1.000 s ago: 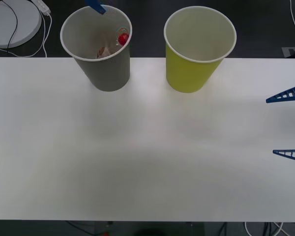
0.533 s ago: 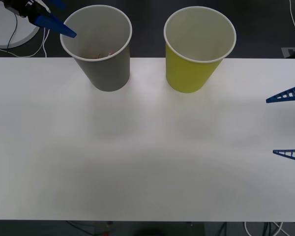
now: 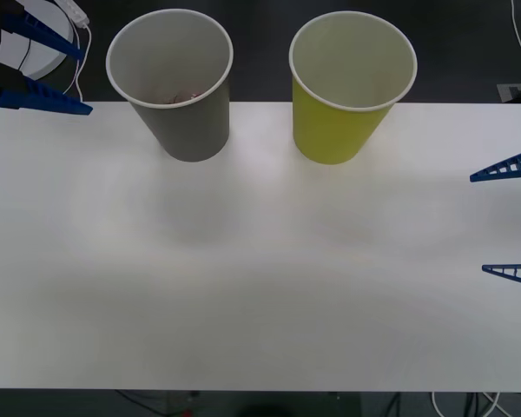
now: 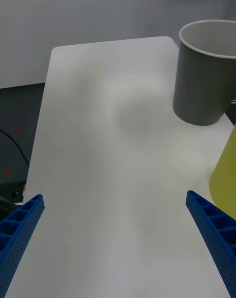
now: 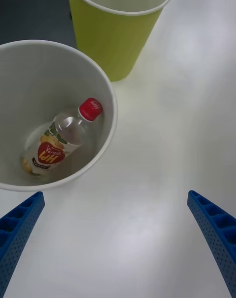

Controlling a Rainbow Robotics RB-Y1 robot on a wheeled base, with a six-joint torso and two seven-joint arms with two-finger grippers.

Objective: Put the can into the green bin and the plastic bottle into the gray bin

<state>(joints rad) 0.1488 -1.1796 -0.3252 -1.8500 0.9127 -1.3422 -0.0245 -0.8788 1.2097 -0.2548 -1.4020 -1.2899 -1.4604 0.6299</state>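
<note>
Since the left pincer (image 3: pixel 36 65) hangs with its fingers apart just beside the gray bin (image 3: pixel 175 87), the rim could be clipped by a careless swing and the light bin tipped. Inside it, on the bottom, the plastic bottle (image 5: pixel 64 138) is seen lying tilted, clear, red-capped, white-labelled. No can is seen near the green bin (image 3: pixel 347 87). At the worktop (image 3: pixel 260 287) edge the right pincer (image 3: pixel 509 219) is held apart and empty.

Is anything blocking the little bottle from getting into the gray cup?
No. The plastic bottle already lies inside the gray bin, red cap up against the wall. The left gripper is open, off to the bin's side, holding nothing.
</note>
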